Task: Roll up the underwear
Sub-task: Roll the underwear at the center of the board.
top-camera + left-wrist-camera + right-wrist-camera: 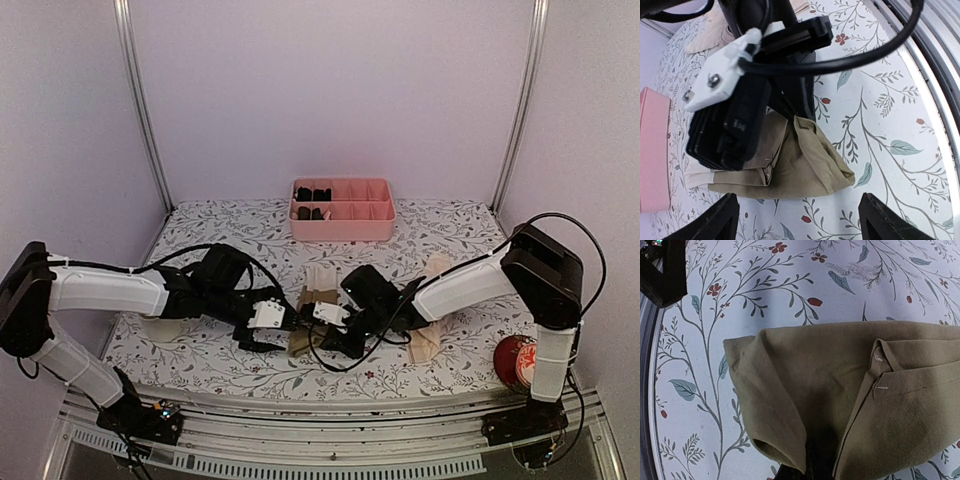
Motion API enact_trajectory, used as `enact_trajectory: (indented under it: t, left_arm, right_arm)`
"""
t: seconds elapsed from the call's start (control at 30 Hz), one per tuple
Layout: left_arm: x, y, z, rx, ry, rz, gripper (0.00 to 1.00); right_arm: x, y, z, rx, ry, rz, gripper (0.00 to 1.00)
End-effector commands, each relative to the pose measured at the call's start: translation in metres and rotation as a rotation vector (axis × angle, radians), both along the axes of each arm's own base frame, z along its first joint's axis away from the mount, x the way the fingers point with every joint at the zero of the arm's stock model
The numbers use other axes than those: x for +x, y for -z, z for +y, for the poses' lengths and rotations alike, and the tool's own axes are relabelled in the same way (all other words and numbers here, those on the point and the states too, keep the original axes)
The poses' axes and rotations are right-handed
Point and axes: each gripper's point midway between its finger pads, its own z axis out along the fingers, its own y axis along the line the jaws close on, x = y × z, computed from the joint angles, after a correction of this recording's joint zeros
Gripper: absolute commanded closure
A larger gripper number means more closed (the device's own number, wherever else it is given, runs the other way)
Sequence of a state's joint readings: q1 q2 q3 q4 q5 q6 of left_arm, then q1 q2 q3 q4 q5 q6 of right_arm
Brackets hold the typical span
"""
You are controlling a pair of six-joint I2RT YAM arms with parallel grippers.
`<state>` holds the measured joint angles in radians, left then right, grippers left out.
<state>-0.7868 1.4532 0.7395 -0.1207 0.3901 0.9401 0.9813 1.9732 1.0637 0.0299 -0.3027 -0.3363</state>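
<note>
As my right gripper (809,466) pinches a fold of the olive-brown underwear (840,390) in front of the pink tray (340,231), my left gripper (805,220) gapes empty; I judge the roll barely begun, needing another turn.

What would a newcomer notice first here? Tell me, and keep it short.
The olive-brown underwear, bunched at the near middle of the table, is pinched by the shut right gripper while the left gripper hangs open beside it. Behind them, a pink tray stands out at the far edge; a red round object sits by the right arm's base.
</note>
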Motion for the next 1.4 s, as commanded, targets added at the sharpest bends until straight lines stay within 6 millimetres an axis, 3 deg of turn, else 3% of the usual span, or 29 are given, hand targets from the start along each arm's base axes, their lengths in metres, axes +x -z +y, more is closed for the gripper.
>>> enact_trajectory:
  t: [0.0, 0.23, 0.63, 1.0, 1.3, 1.37]
  left_arm:
    - [-0.005, 0.017, 0.01, 0.049, 0.029, -0.029, 0.15]
    - [-0.008, 0.046, 0.015, 0.121, 0.031, -0.174, 0.2]
    - [-0.002, 0.057, 0.002, 0.098, -0.03, -0.283, 0.22]
    - [0.002, 0.064, -0.005, 0.099, -0.064, -0.278, 0.55]
    - [0.01, 0.051, -0.006, 0.08, -0.1, -0.165, 1.0]
    - [0.011, 0.047, -0.005, 0.071, -0.099, -0.123, 1.0]
  right_arm:
    - [-0.017, 0.026, -0.013, -0.068, 0.017, 0.197, 0.97]
    - [-0.007, 0.036, -0.019, -0.08, 0.069, 0.254, 0.97]
    - [-0.003, 0.044, -0.024, -0.097, 0.1, 0.291, 0.97]
    - [0.0, 0.046, -0.028, -0.11, 0.111, 0.294, 0.97]
    - [-0.001, 0.05, -0.03, -0.13, 0.108, 0.3, 0.97]
    - [-0.002, 0.05, -0.031, -0.132, 0.106, 0.301, 0.97]
